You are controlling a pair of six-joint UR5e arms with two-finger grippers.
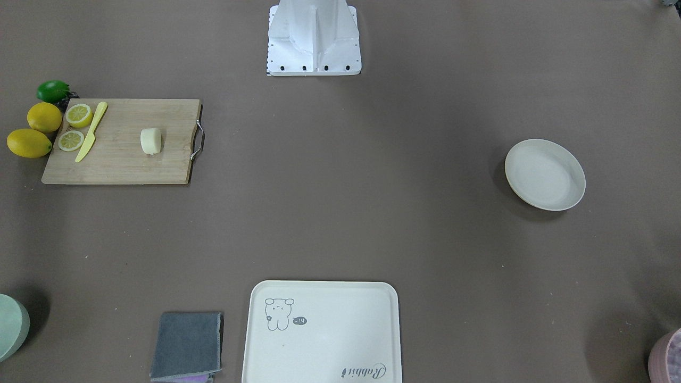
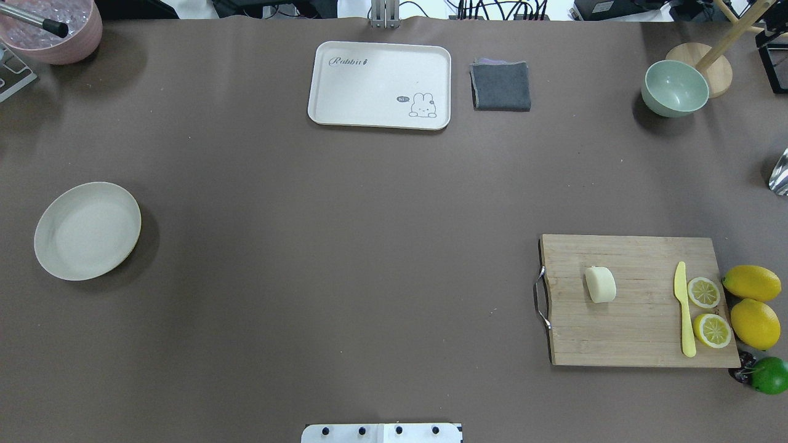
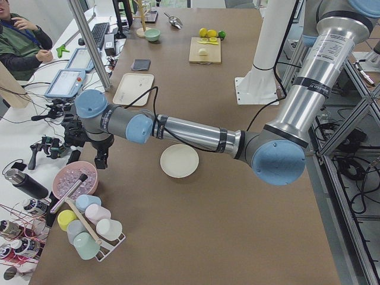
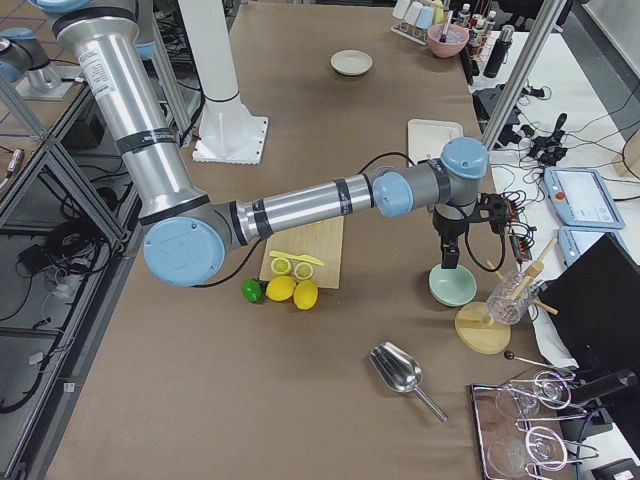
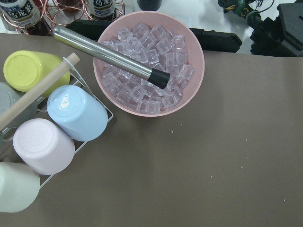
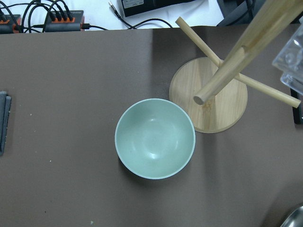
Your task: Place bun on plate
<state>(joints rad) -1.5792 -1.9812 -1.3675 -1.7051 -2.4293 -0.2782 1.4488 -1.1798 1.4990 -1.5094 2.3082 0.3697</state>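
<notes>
At opposite corners, on outstretched arms (image 3: pixel 190 133): left pincer (image 3: pixel 89 158) over ice bowl (image 5: pixel 200 56), right pincer (image 4: pixel 450 262) over green bowl (image 6: pixel 155 138), openness indiscernible.

1. Open worktop (image 2: pixel 345 246) runs unbroken from the cutting board (image 2: pixel 640 335) to the plate (image 2: pixel 87 231).
2. On the board, the bun (image 2: pixel 600 284) has bare wood all round; the knife (image 2: pixel 685 320) and lemon halves (image 2: pixel 703 292) lie well aside.
3. The tray (image 2: pixel 369 80) and cloth (image 2: pixel 500 86) sit at the far edge.
</notes>
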